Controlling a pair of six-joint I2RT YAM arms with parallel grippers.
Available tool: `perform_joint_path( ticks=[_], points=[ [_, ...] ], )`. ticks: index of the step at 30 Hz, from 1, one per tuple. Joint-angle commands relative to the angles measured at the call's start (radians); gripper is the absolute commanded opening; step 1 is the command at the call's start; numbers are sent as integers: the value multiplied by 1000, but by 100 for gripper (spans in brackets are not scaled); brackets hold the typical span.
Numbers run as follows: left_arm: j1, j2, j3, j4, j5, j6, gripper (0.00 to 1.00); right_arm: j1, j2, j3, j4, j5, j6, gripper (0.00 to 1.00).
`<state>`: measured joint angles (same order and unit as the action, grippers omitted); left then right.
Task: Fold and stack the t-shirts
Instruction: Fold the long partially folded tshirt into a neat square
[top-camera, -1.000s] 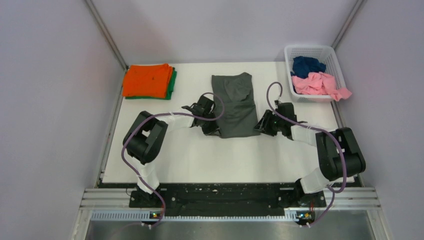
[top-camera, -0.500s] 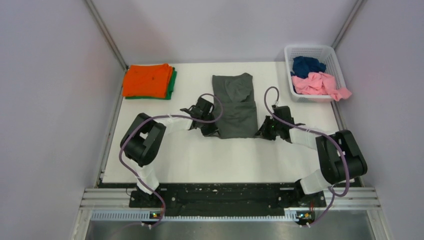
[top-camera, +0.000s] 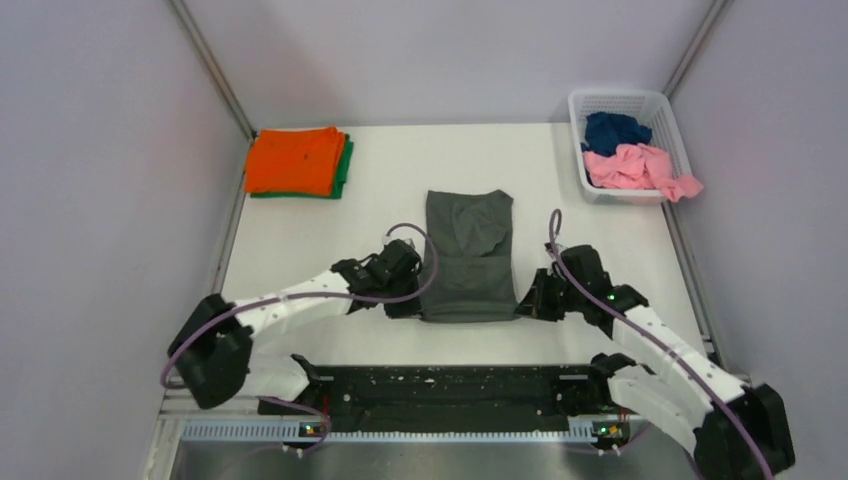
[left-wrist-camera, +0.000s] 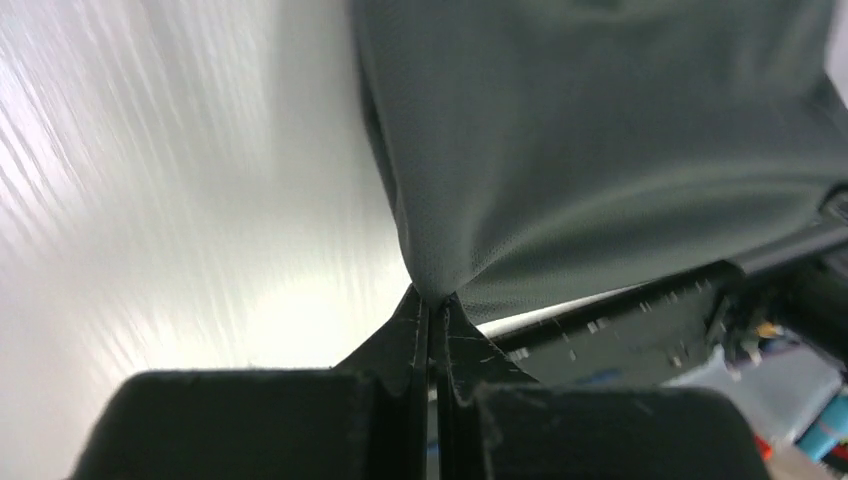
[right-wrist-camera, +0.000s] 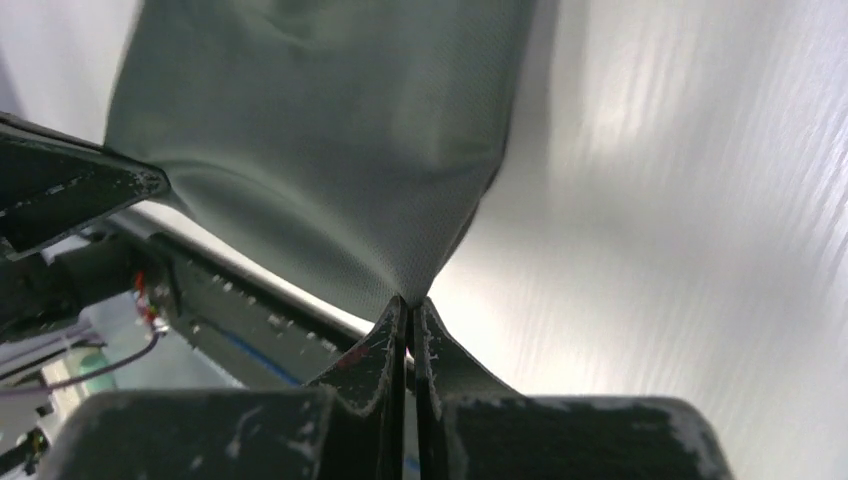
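Observation:
A dark grey t-shirt (top-camera: 467, 255), folded to a long strip, lies in the middle of the white table (top-camera: 300, 250), its near hem close to the front edge. My left gripper (top-camera: 418, 306) is shut on its near left corner (left-wrist-camera: 440, 280). My right gripper (top-camera: 522, 306) is shut on its near right corner (right-wrist-camera: 410, 285). A folded orange t-shirt (top-camera: 295, 160) lies on a folded green t-shirt (top-camera: 346, 166) at the back left. A navy blue t-shirt (top-camera: 612, 130) and a pink t-shirt (top-camera: 640, 168) lie crumpled in the basket.
A white lattice basket (top-camera: 628, 103) stands at the back right corner. Grey walls close in the table on three sides. The black base rail (top-camera: 440, 385) runs along the front edge.
Both grippers have pulled the grey t-shirt toward the front edge, holding its near corners. The arms have drawn back over the table.

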<state>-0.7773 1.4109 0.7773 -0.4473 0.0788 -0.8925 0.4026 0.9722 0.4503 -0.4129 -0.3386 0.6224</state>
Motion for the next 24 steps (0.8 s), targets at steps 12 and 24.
perform_joint_path(
  ticks=[12, 24],
  points=[
    [-110, -309, 130, -194, -241, 18, 0, 2, -260, 233, -218, -119, -75, 0],
    [145, -19, 387, -106, -87, 163, 0, -138, 28, 405, -19, -35, -90, 0]
  ],
)
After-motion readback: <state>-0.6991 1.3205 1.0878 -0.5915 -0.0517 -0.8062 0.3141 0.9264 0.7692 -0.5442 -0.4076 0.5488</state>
